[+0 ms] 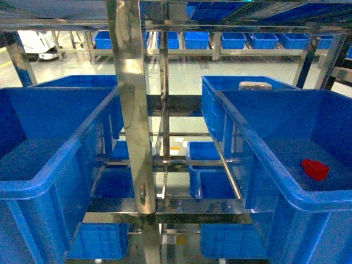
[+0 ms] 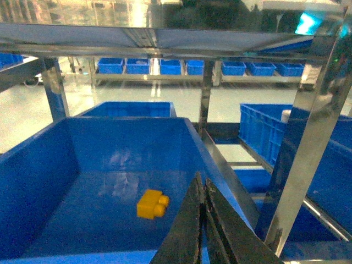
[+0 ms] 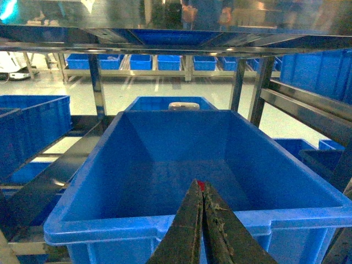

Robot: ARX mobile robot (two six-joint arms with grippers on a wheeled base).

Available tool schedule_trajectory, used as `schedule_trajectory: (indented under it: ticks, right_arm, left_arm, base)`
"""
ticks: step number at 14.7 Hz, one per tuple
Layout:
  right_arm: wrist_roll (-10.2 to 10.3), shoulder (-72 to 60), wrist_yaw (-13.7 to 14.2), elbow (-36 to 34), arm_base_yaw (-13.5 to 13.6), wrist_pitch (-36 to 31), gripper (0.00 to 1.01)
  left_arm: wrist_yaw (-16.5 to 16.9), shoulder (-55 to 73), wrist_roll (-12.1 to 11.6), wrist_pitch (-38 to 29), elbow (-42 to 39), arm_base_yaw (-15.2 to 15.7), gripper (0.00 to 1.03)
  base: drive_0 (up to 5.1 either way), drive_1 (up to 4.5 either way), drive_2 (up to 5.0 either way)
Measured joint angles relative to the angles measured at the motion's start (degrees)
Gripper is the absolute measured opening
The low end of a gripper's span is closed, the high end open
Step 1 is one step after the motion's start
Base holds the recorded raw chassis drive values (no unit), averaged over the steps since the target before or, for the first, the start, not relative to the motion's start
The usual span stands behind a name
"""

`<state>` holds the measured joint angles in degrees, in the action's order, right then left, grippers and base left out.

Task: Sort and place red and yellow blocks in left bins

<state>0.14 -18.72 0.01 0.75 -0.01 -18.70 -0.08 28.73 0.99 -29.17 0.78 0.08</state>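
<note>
On the left of the head view sits a big deep blue plastic bin (image 1: pixel 52 165) on a shiny metal rack (image 1: pixel 132 110). The left wrist view looks down into this bin, and a small orange-yellow plastic block with round studs (image 2: pixel 152 203) lies on its floor, a little right of the middle. So the yellow block seems to be home already. At the bottom of that view the left gripper (image 2: pixel 201 220) has its dark fingers (image 2: pixel 190 231) pressed together with nothing between them, just over the bin's near rim.

On the right of the head view is another big blue plastic bin (image 1: pixel 286 176). A small bright red plastic block (image 1: pixel 315 169) lies on its floor near the right edge of the frame. It is in the wrong bin, so I think picking it up is the job now.

In the right wrist view the right gripper (image 3: pixel 201 223) is also squeezed thin and empty, above the near rim. A tiny bit of red peeks out just behind the fingers' tips.

To do this well, the right fingers should spread wide first, go down straight over the red block, and stay off the bin wall. Then squeeze gently, lift it high over the rim, and carry it past the rack post to the left bin.
</note>
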Motion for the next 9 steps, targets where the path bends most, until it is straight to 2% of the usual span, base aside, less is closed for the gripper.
schedule_trajectory:
  ticks: [4, 9]
  right_arm:
    - [0.0, 5.1, 0.0, 0.0, 0.0, 5.1, 0.02]
    - [0.0, 8.9, 0.0, 0.0, 0.0, 8.8, 0.02]
  left_arm:
    - [0.0, -7.4, 0.0, 7.6, 0.0, 0.0, 0.02]
    - [0.0, -13.2, 0.0, 13.4, 0.0, 0.0, 0.02]
  base:
    - [0.0, 0.0, 0.0]
    - [0.0, 0.0, 0.0]
